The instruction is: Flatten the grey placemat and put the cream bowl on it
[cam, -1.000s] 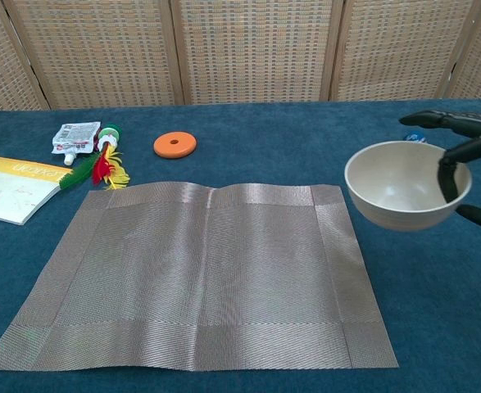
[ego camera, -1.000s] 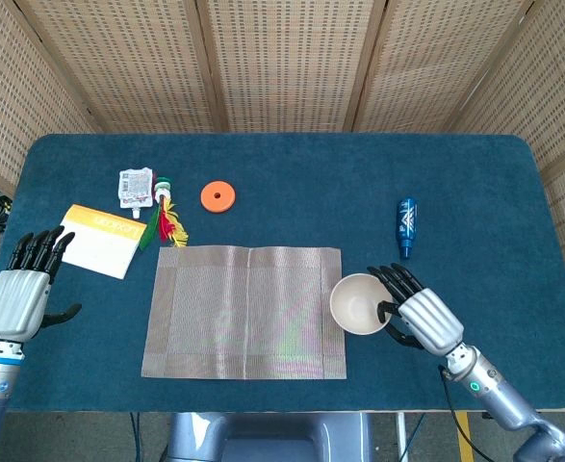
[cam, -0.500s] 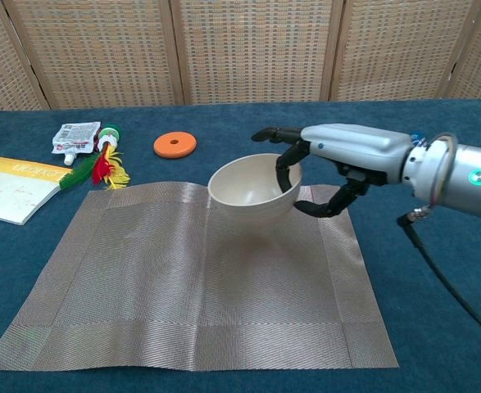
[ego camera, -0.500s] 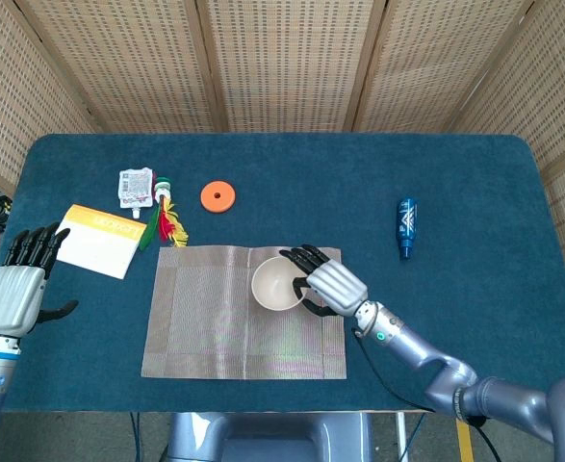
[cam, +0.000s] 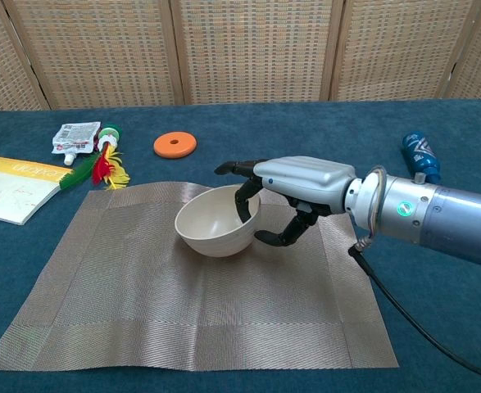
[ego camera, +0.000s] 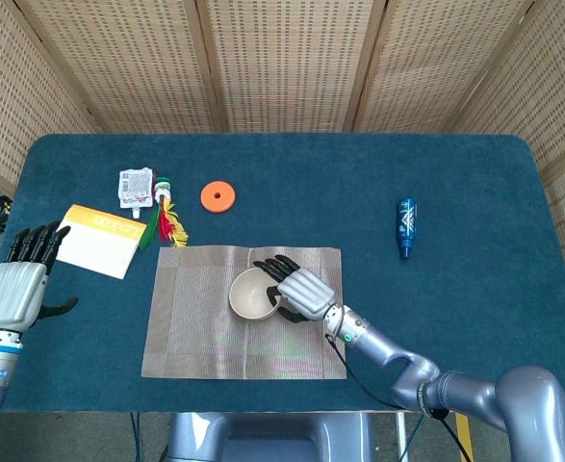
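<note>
The cream bowl (cam: 215,223) sits near the placemat's (cam: 125,286) middle, gripped at its three o'clock rim by the right robot hand (cam: 293,190); letting go clumsily could tip it, or drag it and wrinkle the mat; the left robot hand (ego camera: 17,287) hangs released at nine o'clock.

Both views are bright and evenly lit, with soft light from above. The grey placemat (cam: 191,286) carries a faint sheen along its weave, and the cream bowl (cam: 216,223) casts a faint, soft shadow. Focus is sharp throughout, without motion blur.
</note>
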`<action>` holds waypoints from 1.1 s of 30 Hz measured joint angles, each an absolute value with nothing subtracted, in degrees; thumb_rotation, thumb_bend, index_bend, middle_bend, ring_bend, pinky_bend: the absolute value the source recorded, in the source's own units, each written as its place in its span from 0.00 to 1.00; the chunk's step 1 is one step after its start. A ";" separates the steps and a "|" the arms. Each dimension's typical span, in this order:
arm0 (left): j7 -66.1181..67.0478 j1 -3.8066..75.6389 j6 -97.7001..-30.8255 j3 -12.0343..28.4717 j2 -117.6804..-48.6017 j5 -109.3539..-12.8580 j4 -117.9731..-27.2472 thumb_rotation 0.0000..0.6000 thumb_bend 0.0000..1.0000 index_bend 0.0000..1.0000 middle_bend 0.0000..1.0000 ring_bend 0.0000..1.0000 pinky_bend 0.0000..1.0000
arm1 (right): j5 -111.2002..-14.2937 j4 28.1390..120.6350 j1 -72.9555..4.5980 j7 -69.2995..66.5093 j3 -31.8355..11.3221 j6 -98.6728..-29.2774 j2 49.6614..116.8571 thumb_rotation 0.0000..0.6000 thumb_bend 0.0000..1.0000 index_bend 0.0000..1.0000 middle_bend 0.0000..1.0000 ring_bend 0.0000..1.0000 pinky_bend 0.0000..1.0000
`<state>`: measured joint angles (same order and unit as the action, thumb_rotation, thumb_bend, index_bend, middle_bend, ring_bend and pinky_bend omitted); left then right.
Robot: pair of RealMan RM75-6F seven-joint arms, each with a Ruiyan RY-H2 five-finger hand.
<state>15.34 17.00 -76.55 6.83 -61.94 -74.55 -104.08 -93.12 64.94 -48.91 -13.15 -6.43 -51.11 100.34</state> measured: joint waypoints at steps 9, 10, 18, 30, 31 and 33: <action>15.16 16.91 -76.76 6.72 -61.88 -75.20 -104.32 1.00 0.00 0.00 0.00 0.00 0.00 | -96.25 72.09 -48.17 -13.14 -2.87 -53.78 92.43 1.00 0.00 0.00 0.00 0.00 0.00; 15.10 16.84 -76.92 6.68 -61.84 -75.41 -104.39 1.00 0.00 0.00 0.00 0.00 0.00 | -96.59 73.28 -47.83 -12.74 -2.53 -54.55 91.05 1.00 0.00 0.00 0.00 0.00 0.00; 14.65 15.70 -79.29 5.95 -61.92 -78.14 -104.48 1.00 0.00 0.00 0.00 0.00 0.00 | -98.67 82.37 -41.24 -3.77 0.67 -64.31 76.14 1.00 0.00 0.00 0.00 0.00 0.00; 12.96 9.47 -87.14 1.88 -63.40 -83.97 -102.39 1.00 0.00 0.00 0.00 0.00 0.00 | -88.10 88.37 -21.25 3.03 1.75 -84.12 66.35 1.00 0.00 0.00 0.00 0.00 0.00; 12.61 8.87 -87.74 1.46 -63.47 -84.46 -102.16 1.00 0.00 0.00 0.00 0.00 0.00 | -87.21 88.61 -19.92 2.91 1.77 -85.01 66.19 1.00 0.00 0.00 0.00 0.00 0.00; 12.06 7.96 -88.64 0.93 -63.53 -85.17 -101.84 1.00 0.00 0.00 0.00 0.00 0.00 | -85.86 88.91 -17.26 2.16 1.85 -86.77 66.07 1.00 0.00 0.00 0.00 0.00 0.00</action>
<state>12.06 7.96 -88.64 0.93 -63.53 -85.17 -101.84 -85.86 88.91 -17.26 2.16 1.85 -86.77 66.07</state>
